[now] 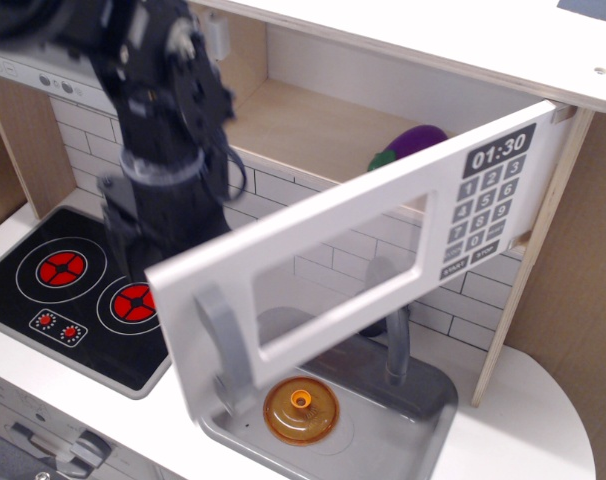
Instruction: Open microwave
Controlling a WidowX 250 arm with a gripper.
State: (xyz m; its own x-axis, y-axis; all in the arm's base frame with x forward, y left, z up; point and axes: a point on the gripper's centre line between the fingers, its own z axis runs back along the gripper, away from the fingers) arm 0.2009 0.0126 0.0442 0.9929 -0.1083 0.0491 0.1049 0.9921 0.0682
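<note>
The microwave's white door (283,228) stands swung far open on its right hinge, its free edge out over the sink. The grey vertical handle (223,345) is at the door's lower left. The black keypad (488,205) and the "01:30" display are at its right end. The wooden cavity (303,125) is exposed, with a purple toy eggplant (415,145) inside. My black gripper (133,250) hangs just left of and behind the door's free edge, above the stove. Its fingertips are partly hidden and blurred, so I cannot tell how the jaws stand.
A black stove top (53,290) with two red burners lies at the left. A grey sink (423,400) holds an orange lid (301,410), with the grey faucet (395,345) seen through the door window. The grey range hood (23,65) is at the top left.
</note>
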